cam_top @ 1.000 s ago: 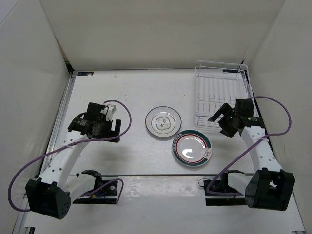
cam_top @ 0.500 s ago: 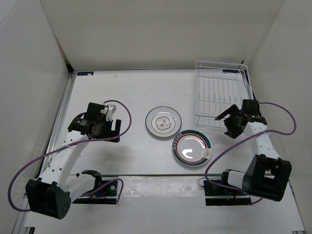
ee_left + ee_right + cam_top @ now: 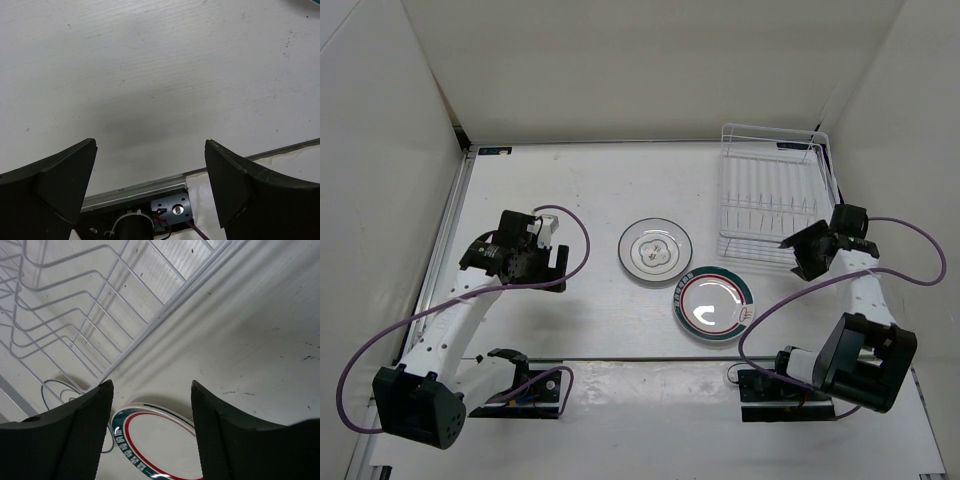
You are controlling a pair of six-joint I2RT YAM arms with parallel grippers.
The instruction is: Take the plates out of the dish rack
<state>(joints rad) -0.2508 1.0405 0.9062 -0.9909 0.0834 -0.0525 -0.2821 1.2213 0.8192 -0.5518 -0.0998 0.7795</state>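
From above, both plates lie flat on the table [image 3: 570, 190], out of the rack [image 3: 770, 195]. The plain white one with a faint flower in the middle [image 3: 655, 250] sits near the centre. The one with the dark green rim and red ring [image 3: 713, 305] lies just beside it, nearer to my bases and to the right. The two look close but apart. The rack stands at the far right, its thin white wires upright

That high view shows my left claw [image 3: 520, 265] only as a dark lump over the left half of the table, well away from the plates. My left wrist camera shows what the high view cannot: the two dark fingers [image 3: 50, 185] spread wide, with nothing but bare scuffed tabletop, the table's metal edge and some motor parts and wires between them

My right claw [image 3: 802, 252] hangs by the near right corner of the rack. From above I can hardly read its fingers. My right wrist camera shows them parted, pinching nothing. Between them shows the edge of the green-rimmed plate [image 3: 155, 440], down on the table below. Its green band carries small pale marks too fine to read, and inside that run the red ring and a plain white middle. The rack's wire [image 3: 164, 315] and its dividers fill the upper left there, which the left wrist camera does not catch at all
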